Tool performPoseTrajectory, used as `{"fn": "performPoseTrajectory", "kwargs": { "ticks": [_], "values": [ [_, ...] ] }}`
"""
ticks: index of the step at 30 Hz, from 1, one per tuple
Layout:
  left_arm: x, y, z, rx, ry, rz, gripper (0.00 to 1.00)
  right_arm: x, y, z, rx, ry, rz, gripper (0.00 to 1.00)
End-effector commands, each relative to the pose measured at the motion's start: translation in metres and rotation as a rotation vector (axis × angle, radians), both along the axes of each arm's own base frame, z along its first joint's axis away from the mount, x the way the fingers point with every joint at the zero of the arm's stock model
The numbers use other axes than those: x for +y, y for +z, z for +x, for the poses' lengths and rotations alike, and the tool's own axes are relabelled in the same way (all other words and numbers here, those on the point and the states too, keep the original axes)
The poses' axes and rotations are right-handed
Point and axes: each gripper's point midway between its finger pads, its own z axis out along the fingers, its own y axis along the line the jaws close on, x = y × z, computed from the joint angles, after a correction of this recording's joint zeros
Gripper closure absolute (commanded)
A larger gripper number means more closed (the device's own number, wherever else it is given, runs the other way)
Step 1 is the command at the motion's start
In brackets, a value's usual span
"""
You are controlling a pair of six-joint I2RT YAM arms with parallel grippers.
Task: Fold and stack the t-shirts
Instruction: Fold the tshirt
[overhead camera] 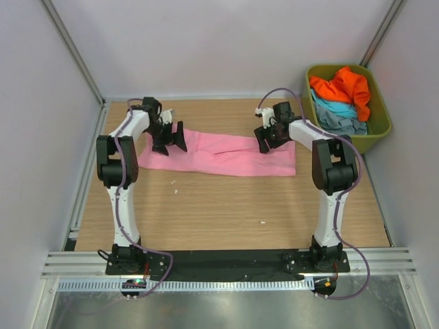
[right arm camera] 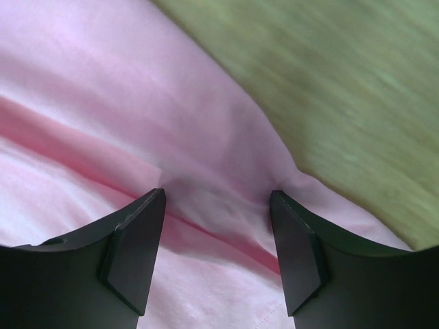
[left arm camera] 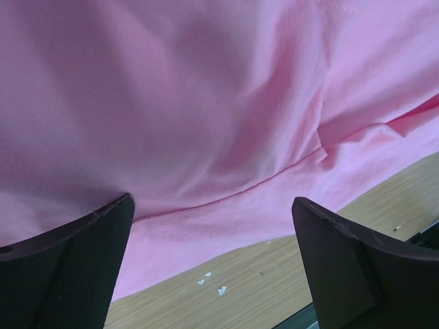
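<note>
On the far half of the table (overhead camera: 226, 205), your pink t-shirt (overhead camera: 226, 157) lies in a long folded band, the left gripper (overhead camera: 171, 144) and right gripper (overhead camera: 269, 143) spread empty over opposite ends, probably so you can pinch both for the next fold.

White arms (overhead camera: 125, 212) with black joints (overhead camera: 110, 163), purple cables (overhead camera: 280, 90).

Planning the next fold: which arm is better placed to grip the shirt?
Probably right: the right pincer, open, sits close over the shirt's edge. The left pincer, also open, seems farther off.
</note>
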Motion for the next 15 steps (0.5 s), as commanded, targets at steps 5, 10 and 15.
{"fn": "performPoseTrajectory", "kwargs": {
  "ticks": [5,10,15],
  "values": [
    [0.007,-0.039,0.047,-0.040,-0.001,0.049,0.00,-0.004,-0.040,-0.098,0.251,0.042,-0.079,0.32],
    [0.002,-0.030,0.088,-0.140,-0.010,0.051,0.00,0.007,-0.016,-0.124,0.235,0.065,-0.072,0.31],
    [-0.012,-0.034,0.115,-0.196,-0.015,0.025,0.00,0.022,0.000,-0.154,0.215,0.102,-0.048,0.30]
  ]
}}
